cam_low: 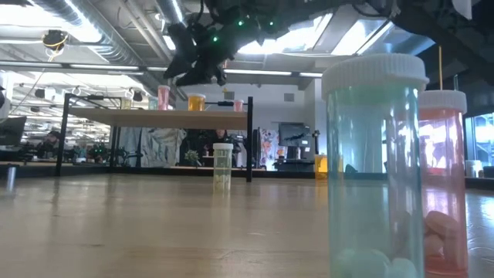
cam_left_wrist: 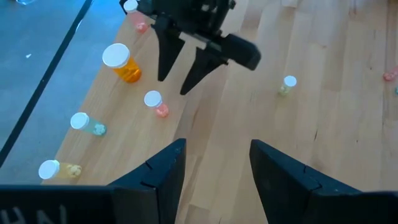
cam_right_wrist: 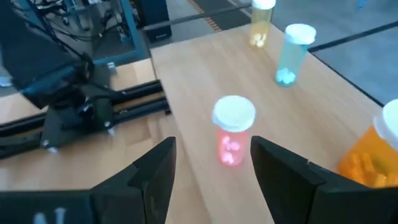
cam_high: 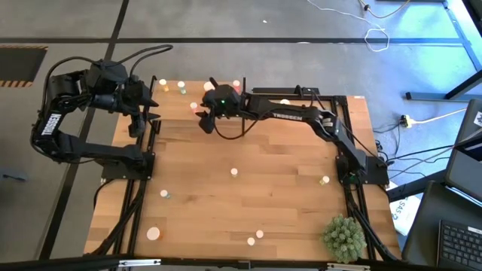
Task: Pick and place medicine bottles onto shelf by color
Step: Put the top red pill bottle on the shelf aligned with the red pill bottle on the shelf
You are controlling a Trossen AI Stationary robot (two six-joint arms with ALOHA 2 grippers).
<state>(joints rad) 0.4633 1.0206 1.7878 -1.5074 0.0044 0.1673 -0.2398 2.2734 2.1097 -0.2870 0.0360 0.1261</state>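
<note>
The shelf (cam_low: 154,116) stands along the table's far edge, with several medicine bottles upright on it. My right gripper (cam_right_wrist: 211,168) hangs open just above the shelf. A pink bottle with a white cap (cam_right_wrist: 232,132) stands a little beyond its fingertips, untouched. Farther along stand a pale blue-green bottle (cam_right_wrist: 291,55) and a yellow one (cam_right_wrist: 261,23), with a larger orange one (cam_right_wrist: 373,152) beside them. In the left wrist view the right gripper (cam_left_wrist: 181,78) shows over the pink bottle (cam_left_wrist: 156,103). My left gripper (cam_left_wrist: 214,168) waits open, raised at the table's far left corner (cam_high: 148,113).
Loose bottles stand about the tabletop (cam_high: 233,172), (cam_high: 325,180), (cam_high: 163,194), (cam_high: 154,233), (cam_high: 260,234). A spiky green plant ball (cam_high: 344,237) sits at the near right corner. In the low view a teal bottle (cam_low: 374,170) and a red one (cam_low: 444,177) stand close to the camera.
</note>
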